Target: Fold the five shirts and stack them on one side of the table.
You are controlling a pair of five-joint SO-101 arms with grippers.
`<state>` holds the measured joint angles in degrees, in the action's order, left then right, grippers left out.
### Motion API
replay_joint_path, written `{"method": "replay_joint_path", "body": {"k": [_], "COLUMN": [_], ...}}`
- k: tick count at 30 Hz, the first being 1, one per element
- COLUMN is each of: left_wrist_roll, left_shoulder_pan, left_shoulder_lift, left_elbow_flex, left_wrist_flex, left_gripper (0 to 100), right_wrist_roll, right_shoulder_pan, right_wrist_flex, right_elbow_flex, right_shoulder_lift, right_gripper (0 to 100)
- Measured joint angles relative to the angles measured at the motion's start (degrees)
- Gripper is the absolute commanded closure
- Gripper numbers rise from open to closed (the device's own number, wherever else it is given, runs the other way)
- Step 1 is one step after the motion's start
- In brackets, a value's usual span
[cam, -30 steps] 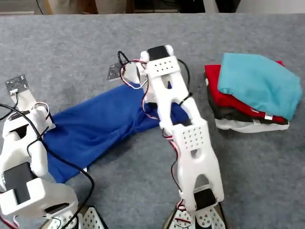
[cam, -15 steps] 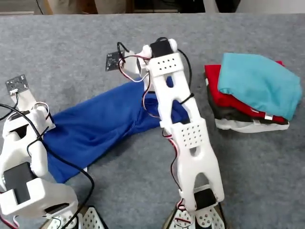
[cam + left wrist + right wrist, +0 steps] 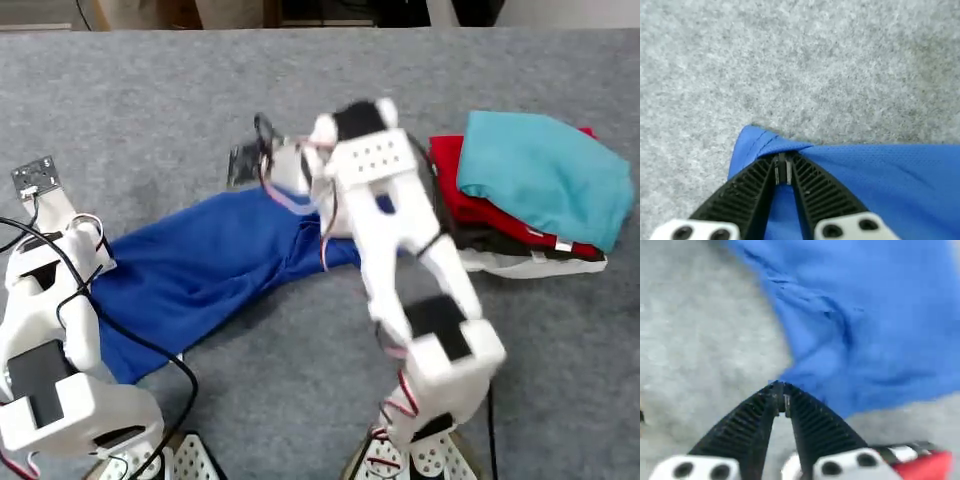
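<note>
A blue shirt (image 3: 210, 265) lies stretched slantwise across the grey table (image 3: 150, 90). My left gripper (image 3: 782, 170) is shut on a corner of the blue shirt (image 3: 865, 170) at its left end, low on the table, under the left arm (image 3: 50, 330). My right gripper (image 3: 780, 397) is shut, its tips pinching the edge of the blue shirt (image 3: 855, 315) near its far right end; in the high view the right gripper (image 3: 275, 185) sits over that edge. At the right stands a stack of folded shirts with a teal shirt (image 3: 545, 175) on top, a red shirt (image 3: 452, 180) below.
Under the red shirt the stack holds a dark one and a white one (image 3: 500, 262). Both arm bases stand at the table's near edge. Cables (image 3: 150, 350) trail from the left arm over the shirt's near end. Bare grey table spreads behind the shirt.
The right arm has risen and swung to the right toward the stack, and the shirt's far edge has shifted with it. The left arm has stayed still.
</note>
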<state>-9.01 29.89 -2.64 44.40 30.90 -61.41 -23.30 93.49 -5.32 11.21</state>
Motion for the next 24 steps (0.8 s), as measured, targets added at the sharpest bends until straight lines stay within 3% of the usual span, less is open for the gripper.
{"method": "replay_joint_path", "body": {"k": [5,11,17,24], "left_wrist_roll": [0.0,0.0,0.0,0.0], "left_shoulder_pan": [0.0,0.0,0.0,0.0], "left_shoulder_lift": [0.0,0.0,0.0,0.0], "left_elbow_flex": [0.0,0.0,0.0,0.0], "left_wrist_flex": [0.0,0.0,0.0,0.0], "left_gripper": [98,98,98,98], "right_wrist_roll": [4.2,5.1,5.1,3.2], "right_shoulder_pan": [-0.1,4.0,10.9,11.4], "right_wrist_flex": [-9.7,-17.9,-21.8,-26.3], "right_elbow_flex": [19.3,22.6,12.4,-9.8], "right_shoulder_lift": [-3.6,-0.7,7.6,17.4], "right_gripper": [99.6,99.6,99.6,99.6]}}
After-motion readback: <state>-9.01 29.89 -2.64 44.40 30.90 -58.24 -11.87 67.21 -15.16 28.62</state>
